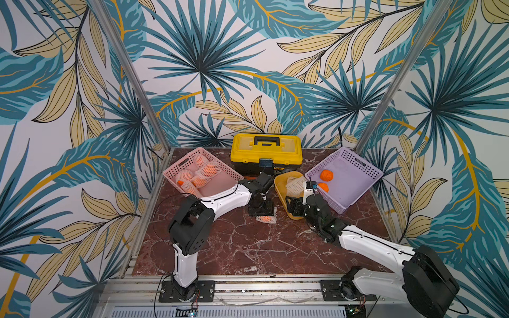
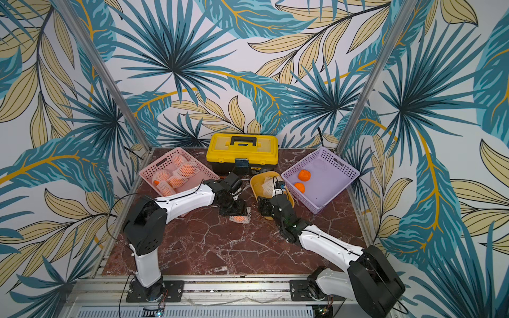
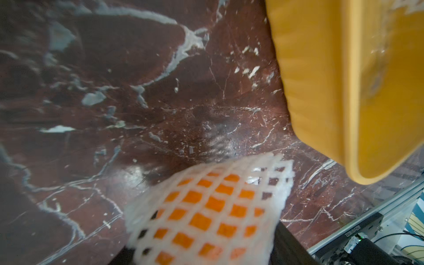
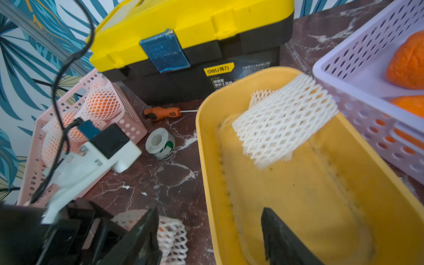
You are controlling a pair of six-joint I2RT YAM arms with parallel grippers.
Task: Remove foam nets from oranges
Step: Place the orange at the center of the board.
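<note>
Yellow toolbox [image 1: 265,150] stands between pink basket [image 1: 176,168] and purple basket [image 1: 355,161], behind yellow tray [image 1: 279,190].

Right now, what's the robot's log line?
left gripper: around white foam-netted orange, grip unclear | right gripper: open above rim of yellow plastic tray | tray: holds empty white foam net | purple perforated basket: two bare oranges

The yellow toolbox [image 4: 195,27] label reads "deli".

White arm links [image 1: 220,199], blk joints [image 1: 190,228], blk cables [image 1: 157,205]
</note>
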